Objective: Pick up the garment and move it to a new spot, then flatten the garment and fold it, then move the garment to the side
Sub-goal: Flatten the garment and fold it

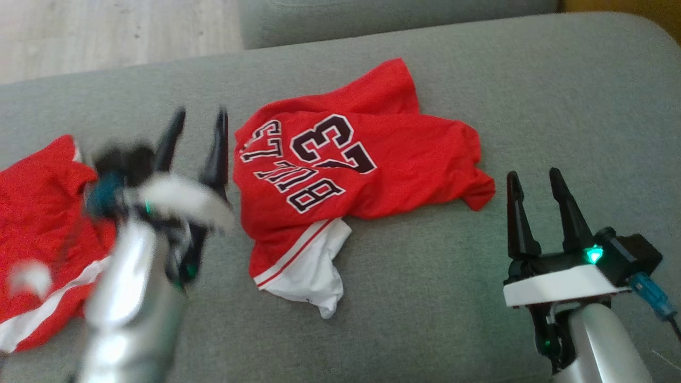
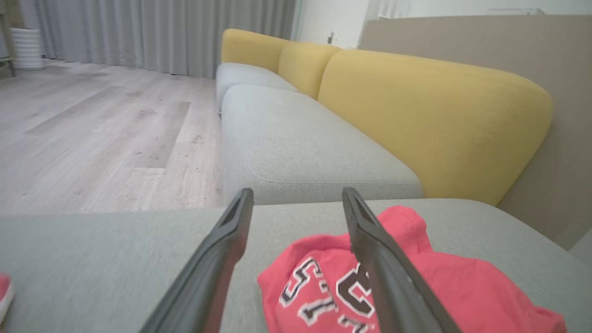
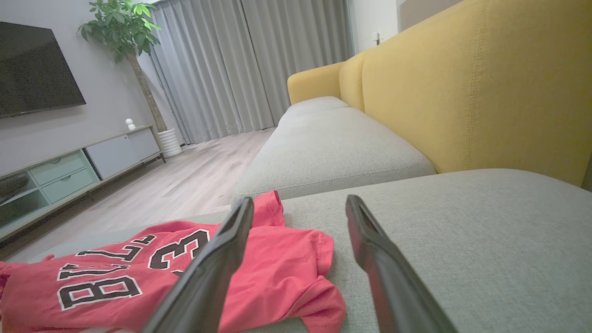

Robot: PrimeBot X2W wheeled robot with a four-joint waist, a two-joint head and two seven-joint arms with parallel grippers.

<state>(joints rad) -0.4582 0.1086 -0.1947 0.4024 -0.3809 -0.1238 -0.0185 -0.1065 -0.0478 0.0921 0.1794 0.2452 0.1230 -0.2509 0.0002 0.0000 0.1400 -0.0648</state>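
Note:
The garment [image 1: 367, 154] is a red jersey with dark "BULLS 23" lettering and a white-trimmed hem, lying crumpled in the middle of the grey sofa seat [image 1: 479, 80]. My left gripper [image 1: 201, 114] is open and blurred, just left of the jersey's edge and holding nothing. In the left wrist view its open fingers [image 2: 297, 192] point over the jersey [image 2: 319, 277]. My right gripper [image 1: 533, 174] stands open and empty, right of the jersey's sleeve and apart from it. The right wrist view has its fingers [image 3: 299, 200] beside the jersey [image 3: 115, 277].
A second red and white garment [image 1: 37, 213] lies at the seat's left edge, partly behind my left arm. Another grey seat cushion [image 2: 296, 148] and yellow backrests [image 3: 462, 83] lie beyond. Wooden floor [image 1: 106, 32] borders the sofa.

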